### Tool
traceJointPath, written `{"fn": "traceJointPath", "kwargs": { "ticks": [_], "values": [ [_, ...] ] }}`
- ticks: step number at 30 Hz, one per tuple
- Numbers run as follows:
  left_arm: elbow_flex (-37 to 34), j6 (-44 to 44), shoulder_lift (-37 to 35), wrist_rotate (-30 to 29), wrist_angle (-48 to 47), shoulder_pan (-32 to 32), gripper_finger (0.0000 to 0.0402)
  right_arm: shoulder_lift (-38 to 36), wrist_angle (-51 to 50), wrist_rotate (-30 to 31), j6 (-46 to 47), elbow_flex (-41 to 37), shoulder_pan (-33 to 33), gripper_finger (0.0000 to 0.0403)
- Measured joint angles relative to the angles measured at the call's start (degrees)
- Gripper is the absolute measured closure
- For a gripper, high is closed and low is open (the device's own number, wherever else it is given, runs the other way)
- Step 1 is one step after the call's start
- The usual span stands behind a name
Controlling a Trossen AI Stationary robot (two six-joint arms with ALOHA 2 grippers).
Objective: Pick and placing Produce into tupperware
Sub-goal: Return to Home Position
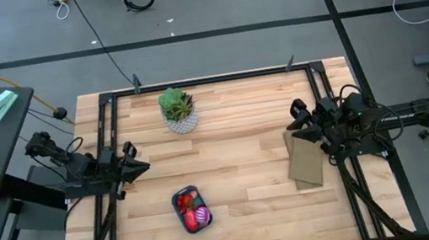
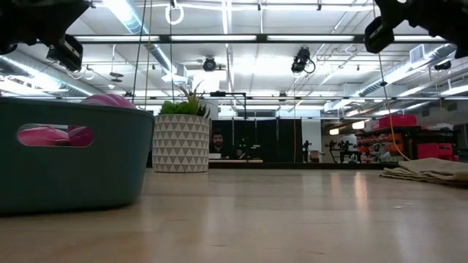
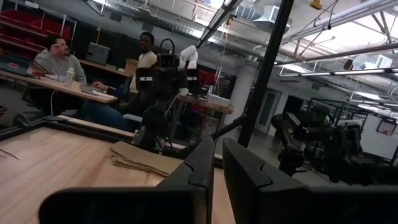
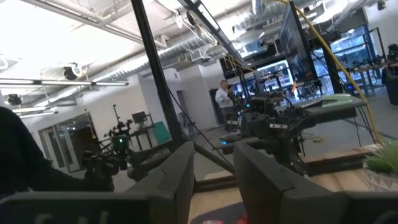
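Observation:
The blue-teal tupperware (image 1: 190,210) sits on the table near its front, left of centre. Red pieces and the purple ribbed ball (image 1: 203,217) lie inside it. In the low view the tupperware (image 2: 66,157) fills the left side, with the purple ball (image 2: 106,100) above its rim and a pink piece (image 2: 55,135) showing through the handle hole. My left gripper (image 1: 141,167) hovers at the table's left, shut and empty. My right gripper (image 1: 290,123) hovers at the right, slightly open and empty.
A green plant in a white patterned pot (image 1: 178,111) stands at the far side of the table, left of centre. A flat tan folded piece (image 1: 306,160) lies at the right, under my right arm. A black frame (image 1: 208,79) rims the table. People sit at desks (image 3: 59,59) beyond it.

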Motion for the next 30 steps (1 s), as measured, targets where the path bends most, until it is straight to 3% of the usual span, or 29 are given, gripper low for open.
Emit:
{"fn": "traceJointPath", "kwargs": {
  "ticks": [30],
  "values": [
    [-0.09, -0.02, 0.02, 0.01, -0.79, 0.0, 0.0375, -0.51, -4.4, -0.34, 0.47, 0.02, 0.05, 0.0281]
  ]
}}
